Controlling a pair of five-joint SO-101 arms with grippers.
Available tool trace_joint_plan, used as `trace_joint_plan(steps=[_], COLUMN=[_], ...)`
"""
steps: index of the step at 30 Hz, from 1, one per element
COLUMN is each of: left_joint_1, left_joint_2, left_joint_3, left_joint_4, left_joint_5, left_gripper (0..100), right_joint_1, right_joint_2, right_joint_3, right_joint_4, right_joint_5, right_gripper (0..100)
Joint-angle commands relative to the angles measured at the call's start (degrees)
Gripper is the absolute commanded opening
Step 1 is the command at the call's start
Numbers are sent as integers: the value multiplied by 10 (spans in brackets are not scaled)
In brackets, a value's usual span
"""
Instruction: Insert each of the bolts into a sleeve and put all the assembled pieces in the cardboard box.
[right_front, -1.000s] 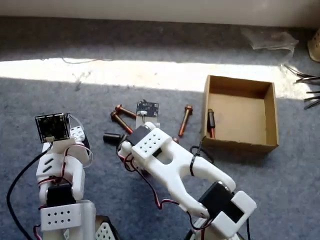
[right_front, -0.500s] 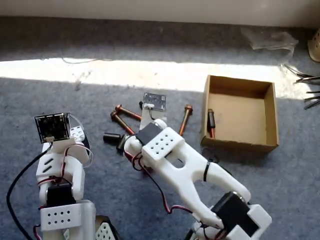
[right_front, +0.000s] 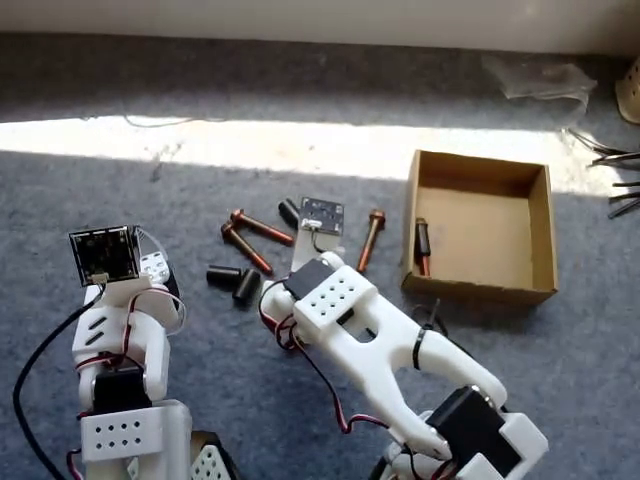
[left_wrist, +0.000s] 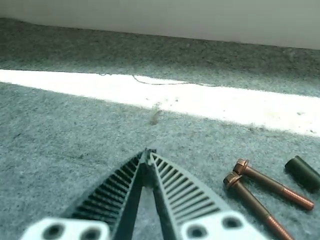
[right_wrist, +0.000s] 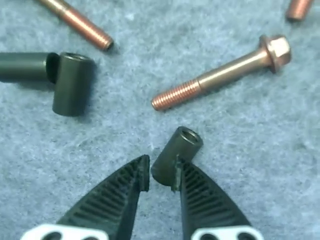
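dark sleeve (right_wrist: 176, 152) lies on grey carpet (right_wrist: 240, 130), near end between the slightly spread jaws of the right gripper (right_wrist: 160, 175); copper bolt (right_wrist: 225, 72) just beyond. high view adds the cardboard box (right_front: 478, 290) off to the side, one assembled piece (right_front: 422, 245) inside. left gripper (left_wrist: 147, 156) jaws pressed together, two bolts (left_wrist: 270, 181) nearby. sunlit strip (right_front: 250, 145) below a pale wall (right_front: 300, 15).

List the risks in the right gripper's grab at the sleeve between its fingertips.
1. The right gripper flanks only the near end of the sleeve, which lies slanted across the tips. Closing there may pivot the sleeve or squeeze it out.
2. A bolt lies loose on the carpet just beyond the sleeve. If the sleeve is pushed forward, it may knock the bolt and roll it away.
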Motion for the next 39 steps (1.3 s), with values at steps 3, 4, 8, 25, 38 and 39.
trace_joint_plan(steps=[3,4,8,25,38,39], left_joint_1=[-10,-10,-10,-7,-7,-7], left_joint_2=[-7,-7,-7,-7,-7,-7], left_joint_3=[-7,-7,-7,21,21,21], left_joint_4=[-13,-13,-13,-54,-54,-54], left_joint_5=[-4,-4,-4,-4,-4,-4], left_gripper=[11,11,11,11,11,11], right_joint_1=[7,6,6,8,7,7], right_joint_2=[-13,-13,-12,-7,81,82], right_joint_3=[0,0,0,0,-6,-6], right_joint_4=[-7,2,12,9,9,9], right_joint_5=[-13,-13,-13,-32,-33,-33], right_gripper=[191,205,206,206,206,205])
